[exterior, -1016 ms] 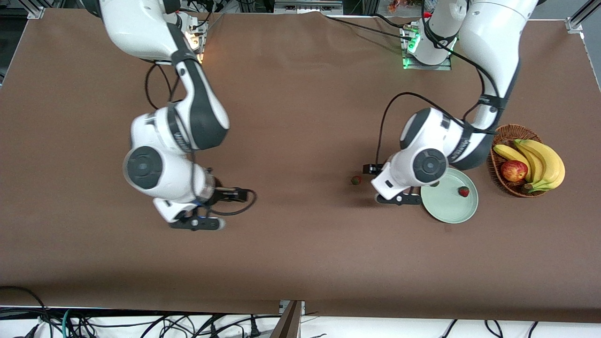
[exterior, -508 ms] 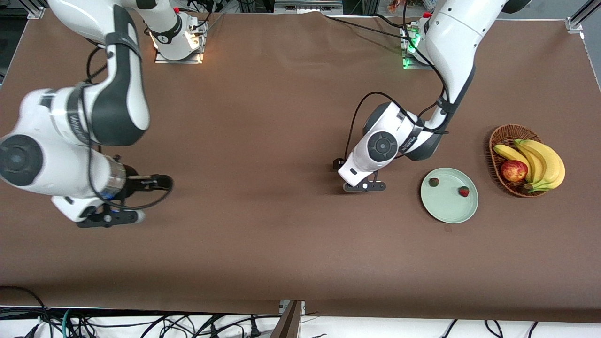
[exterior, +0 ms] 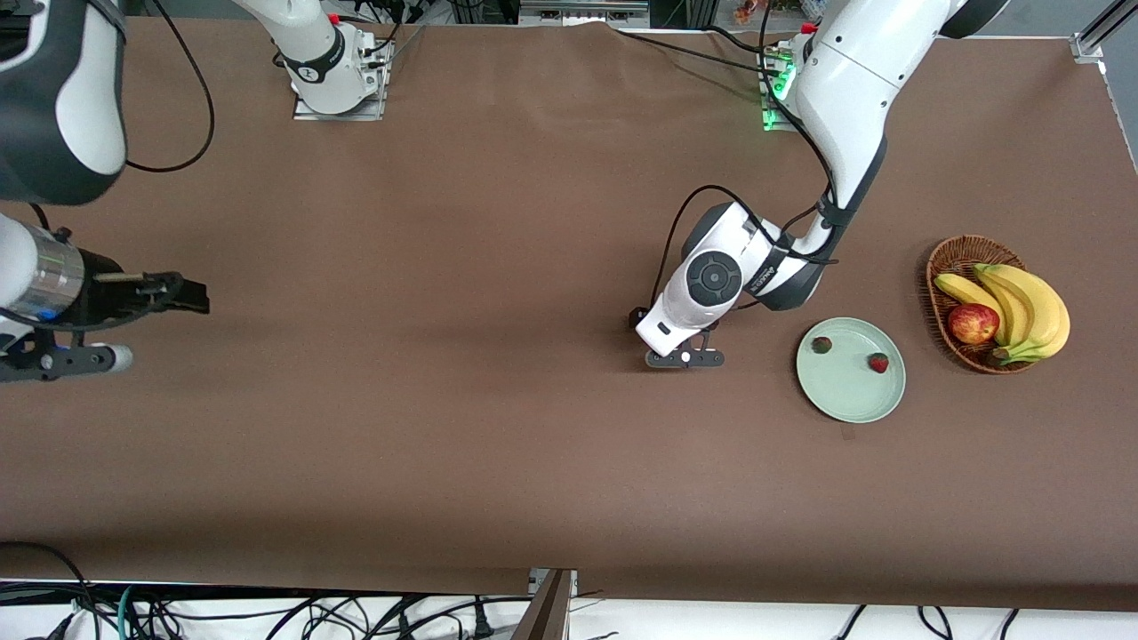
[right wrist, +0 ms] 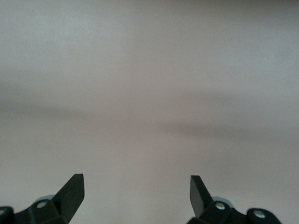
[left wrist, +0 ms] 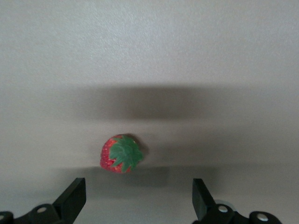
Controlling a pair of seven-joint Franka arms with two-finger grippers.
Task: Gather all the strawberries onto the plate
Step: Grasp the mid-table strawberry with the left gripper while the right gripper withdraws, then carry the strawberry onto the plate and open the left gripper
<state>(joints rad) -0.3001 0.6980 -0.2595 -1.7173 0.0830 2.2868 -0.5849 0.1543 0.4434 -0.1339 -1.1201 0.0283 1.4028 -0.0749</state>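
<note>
The pale green plate [exterior: 845,393] lies near the left arm's end of the table and holds two strawberries [exterior: 821,344] [exterior: 878,362]. A third strawberry [left wrist: 120,154], red with a green cap, lies on the brown table beside the plate, toward the right arm's end. In the front view the left hand hides it. My left gripper [exterior: 685,359] hangs over it, open and empty; in the left wrist view [left wrist: 137,182] the berry sits just ahead of the gap between the fingers. My right gripper [exterior: 62,360] [right wrist: 136,177] is open and empty over bare table at the right arm's end.
A brown wicker basket [exterior: 944,258] with bananas [exterior: 1031,307] and a red apple [exterior: 973,323] stands beside the plate, closer to the left arm's end of the table. Brown cloth covers the whole table.
My left gripper moved from the plate's edge to over the third strawberry. My right arm swung from the table's middle out to its own end. Both stayed open.
</note>
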